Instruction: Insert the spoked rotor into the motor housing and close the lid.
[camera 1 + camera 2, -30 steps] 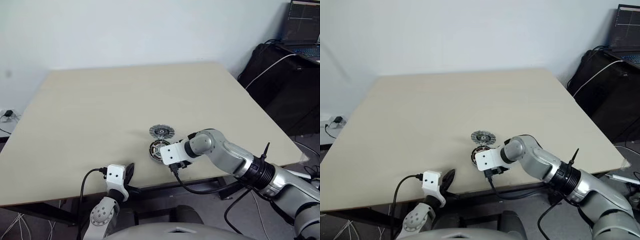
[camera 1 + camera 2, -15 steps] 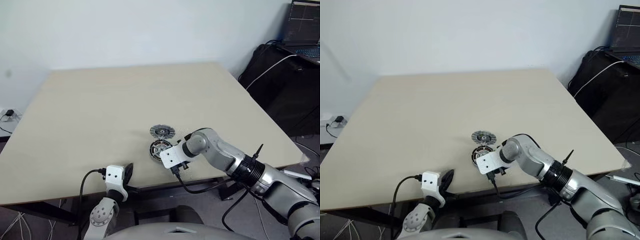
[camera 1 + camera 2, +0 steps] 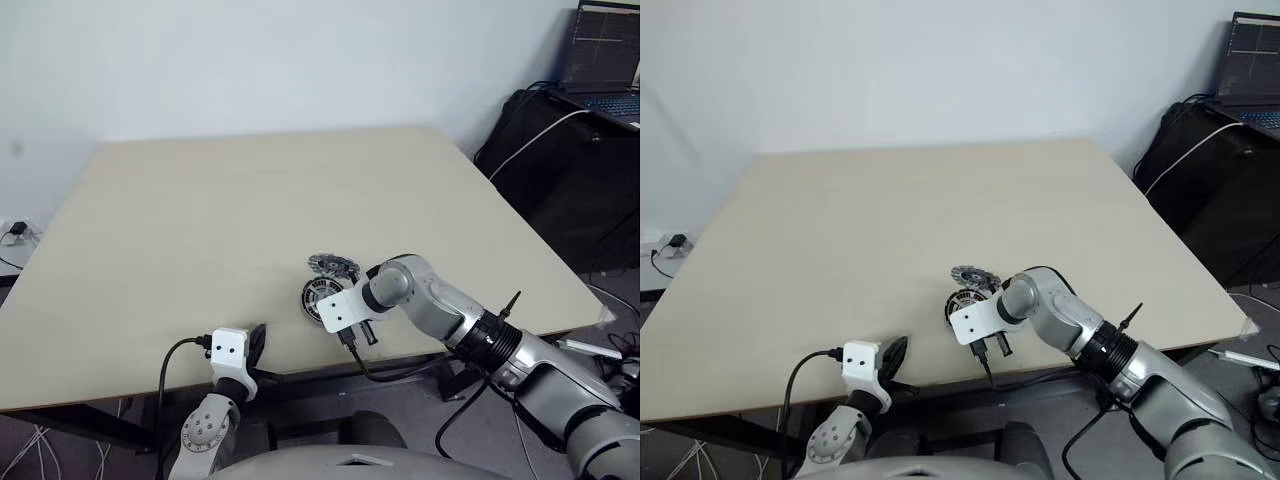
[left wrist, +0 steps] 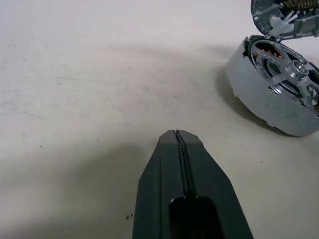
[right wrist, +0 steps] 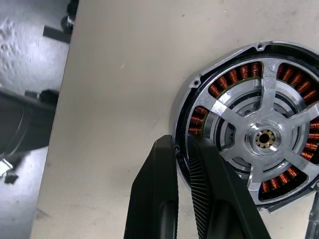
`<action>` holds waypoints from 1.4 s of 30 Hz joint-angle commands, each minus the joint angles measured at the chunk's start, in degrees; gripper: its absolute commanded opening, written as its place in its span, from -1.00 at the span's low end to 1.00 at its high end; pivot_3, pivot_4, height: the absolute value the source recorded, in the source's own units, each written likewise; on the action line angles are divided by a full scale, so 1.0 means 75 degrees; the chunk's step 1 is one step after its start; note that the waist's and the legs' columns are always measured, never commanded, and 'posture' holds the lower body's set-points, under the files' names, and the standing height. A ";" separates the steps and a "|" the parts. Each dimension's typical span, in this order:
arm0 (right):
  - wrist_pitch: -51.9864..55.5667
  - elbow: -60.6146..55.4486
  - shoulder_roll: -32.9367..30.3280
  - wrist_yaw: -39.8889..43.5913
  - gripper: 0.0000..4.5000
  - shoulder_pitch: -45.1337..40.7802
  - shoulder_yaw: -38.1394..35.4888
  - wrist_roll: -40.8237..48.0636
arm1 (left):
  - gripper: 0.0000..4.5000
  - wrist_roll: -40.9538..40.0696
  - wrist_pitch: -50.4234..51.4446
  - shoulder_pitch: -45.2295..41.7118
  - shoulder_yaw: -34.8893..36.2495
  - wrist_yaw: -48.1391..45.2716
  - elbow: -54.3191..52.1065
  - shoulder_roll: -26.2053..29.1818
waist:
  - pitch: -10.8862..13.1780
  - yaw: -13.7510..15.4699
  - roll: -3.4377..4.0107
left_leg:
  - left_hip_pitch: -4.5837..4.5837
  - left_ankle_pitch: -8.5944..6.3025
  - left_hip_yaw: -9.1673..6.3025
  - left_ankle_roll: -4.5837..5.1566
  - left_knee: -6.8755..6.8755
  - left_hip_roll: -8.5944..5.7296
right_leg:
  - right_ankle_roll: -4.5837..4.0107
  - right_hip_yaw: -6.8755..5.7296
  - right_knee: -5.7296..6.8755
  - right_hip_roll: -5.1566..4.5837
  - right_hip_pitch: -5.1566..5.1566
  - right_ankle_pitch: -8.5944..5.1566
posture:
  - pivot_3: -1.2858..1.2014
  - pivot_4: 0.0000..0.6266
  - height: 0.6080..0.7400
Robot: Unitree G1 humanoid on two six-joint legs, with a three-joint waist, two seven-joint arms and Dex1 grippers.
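Observation:
The gray motor housing (image 3: 320, 297) lies near the table's front edge, copper windings showing inside (image 5: 234, 74). The spoked rotor (image 5: 264, 137) sits in it, its silver spokes lying over the windings. The ribbed lid (image 3: 333, 265) stands tilted up at the housing's far side, joined to it (image 4: 281, 17). My right gripper (image 5: 182, 144) points steeply down and is shut on the housing's near rim, one finger (image 5: 157, 189) outside the wall and one inside. My left gripper (image 4: 178, 134) rests shut and empty at the front edge, left of the housing (image 4: 271, 99).
The beige table (image 3: 250, 190) stretches wide behind and to both sides of the housing. Off its right edge a black case (image 3: 570, 170) carries a laptop (image 3: 605, 60) and a white cable. The front edge runs just below both grippers.
The right gripper's fingers have closed on the housing's rim. The lid, lying flat behind the housing before, now stands tilted up. The left gripper has kept still.

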 commanded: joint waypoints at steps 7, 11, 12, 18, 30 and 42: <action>0.4430 -0.2060 0.0989 -0.0755 -0.97 0.0928 -0.1525 0.0470 | -1.00 -0.0019 -0.0079 0.0009 -0.0088 0.0007 -0.0272 -0.0037 | 0.0011 0.0046 -0.0001 | -0.0006 -0.0008 -0.0021 -0.0016 0.0013 0.0000 | -0.0014 0.0008 0.0036 -0.0001 -0.0017 -0.0008 | 0.03 -1.00 1.00; 0.6333 -0.3135 0.1111 -0.0972 -0.97 0.1259 -0.1690 0.0907 | -1.00 -0.0017 -0.0026 -0.0011 -0.0143 0.0003 -0.0272 -0.0061 | 0.0016 0.0069 -0.0002 | -0.0010 -0.0011 -0.0031 -0.0019 0.0013 0.0000 | -0.0019 0.0006 0.0035 -0.0002 -0.0020 -0.0014 | 0.03 -1.00 1.00; 0.6715 -0.3309 0.1184 -0.1086 -0.97 0.1261 -0.1756 0.1025 | -1.00 -0.0015 -0.0011 -0.0026 -0.0150 0.0000 -0.0272 -0.0062 | 0.0018 0.0069 -0.0003 | -0.0011 -0.0011 -0.0031 -0.0020 0.0013 -0.0001 | -0.0019 0.0006 0.0035 -0.0003 -0.0021 -0.0014 | 0.03 -1.00 1.00; 0.8661 -0.3681 0.1906 -0.1978 -0.97 0.1021 -0.2289 0.1810 | -1.00 -0.0011 0.0070 -0.0127 -0.0200 -0.0025 -0.0264 -0.0054 | 0.0032 0.0038 -0.0008 | -0.0009 -0.0016 -0.0037 -0.0029 0.0013 0.0000 | -0.0019 0.0003 0.0041 -0.0004 -0.0022 -0.0015 | 0.03 -1.00 1.00; 0.8796 -0.2288 0.2833 -0.3633 -0.97 0.0605 -0.2543 0.3036 | -1.00 -0.0027 0.0027 -0.0060 -0.0169 0.0006 -0.0286 -0.0024 | 0.0052 -0.0044 -0.0014 | -0.0017 -0.0012 -0.0037 -0.0021 0.0009 -0.0001 | -0.0020 0.0002 0.0035 -0.0004 -0.0025 -0.0015 | 0.03 -1.00 1.00; 0.8492 -0.1058 0.4329 -0.4949 -0.12 0.0435 -0.3105 0.3792 | -1.00 -0.0005 0.0194 0.0017 -0.0245 0.0102 -0.0556 -0.0032 | 0.0052 -0.0121 -0.0013 | -0.0016 -0.0014 -0.0038 -0.0025 0.0006 0.0001 | -0.0020 0.0000 0.0040 -0.0003 -0.0026 -0.0015 | 0.03 -1.00 1.00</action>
